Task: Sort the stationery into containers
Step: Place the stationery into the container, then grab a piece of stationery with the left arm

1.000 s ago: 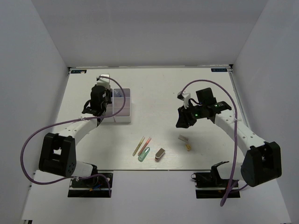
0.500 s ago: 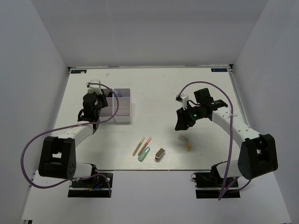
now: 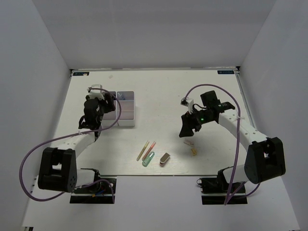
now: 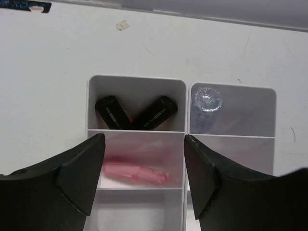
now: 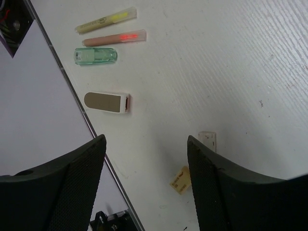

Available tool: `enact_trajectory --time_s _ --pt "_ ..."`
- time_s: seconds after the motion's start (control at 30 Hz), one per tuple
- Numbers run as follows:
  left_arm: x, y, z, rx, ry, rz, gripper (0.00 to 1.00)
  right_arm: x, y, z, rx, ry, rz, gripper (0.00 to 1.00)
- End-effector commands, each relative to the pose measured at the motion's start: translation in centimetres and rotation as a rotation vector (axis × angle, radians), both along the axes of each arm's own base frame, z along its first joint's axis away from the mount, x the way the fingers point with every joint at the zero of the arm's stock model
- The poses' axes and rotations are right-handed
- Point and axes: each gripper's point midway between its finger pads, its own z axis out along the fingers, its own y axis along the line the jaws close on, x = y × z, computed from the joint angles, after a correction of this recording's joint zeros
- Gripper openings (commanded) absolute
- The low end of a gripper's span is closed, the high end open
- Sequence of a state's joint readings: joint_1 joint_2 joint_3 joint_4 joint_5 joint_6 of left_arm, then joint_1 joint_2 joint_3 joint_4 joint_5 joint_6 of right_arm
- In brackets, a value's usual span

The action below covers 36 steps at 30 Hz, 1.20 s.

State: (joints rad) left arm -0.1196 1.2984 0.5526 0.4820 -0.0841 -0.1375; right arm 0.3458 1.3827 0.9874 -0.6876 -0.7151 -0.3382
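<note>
The left gripper hangs over the white rectangular plastic organizer box with its jaws spread wide and nothing between them. Directly under the gap a pink rounded capsule lies in one compartment; just beyond the fingertips two black oblong pieces lean together in the next compartment; beyond the right finger a small clear bottle stands upright in the neighbouring column. As I judge, four items are already sorted.

The right gripper is also open and holds nothing; it hovers above the white table, well apart from the box. Just beside its right finger lie a small white block and a small tan flat piece. Further ahead, toward its left finger, lie a tan rounded block with a white end, a teal transparent tube, a thin pink pen and a thin yellow pen. These six are not yet in any compartment; I estimate the task is somewhat less than half done.
</note>
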Motion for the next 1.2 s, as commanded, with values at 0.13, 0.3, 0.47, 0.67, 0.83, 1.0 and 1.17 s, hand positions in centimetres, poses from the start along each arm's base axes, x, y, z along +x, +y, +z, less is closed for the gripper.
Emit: enact_trajectory --time_s 0.13,0.3,0.47,0.67,0.83,1.0,1.17 --pt "-1.5 -1.4 7.4 -0.075 -0.006 -0.041 0.0 0.4 -0.1 1.7 0.025 -0.054 0.013 0.0" --pt "-7.7 -10.8 7.6 -0.271 0.402 -0.395 0.06 0.9 -0.8 0.9 -0.027 -0.091 0.014 0.89" --pt "-19.6 -18.5 1.3 -0.203 0.857 -0.774 0.69 1.4 -1.6 0.4 -0.08 -0.12 0.013 0.0" --pt "-27.5 -21.9 -4.0 -0.035 0.94 -0.994 0.63 1.8 -2.1 0.3 -0.108 -0.128 -0.012 0.63" --pt "-29.5 -22.4 -6.7 0.171 0.906 -1.004 0.39 2.0 -2.3 0.0 -0.122 -0.118 -0.023 0.2" --pt "-28.8 -21.9 -8.4 0.386 0.858 -0.909 0.41 2.1 -2.3 -0.3 -0.129 -0.101 -0.027 0.29" --pt "-28.0 -21.1 -10.7 0.457 0.881 -0.814 0.49 2.3 -2.6 -0.5 -0.142 -0.098 -0.038 0.34"
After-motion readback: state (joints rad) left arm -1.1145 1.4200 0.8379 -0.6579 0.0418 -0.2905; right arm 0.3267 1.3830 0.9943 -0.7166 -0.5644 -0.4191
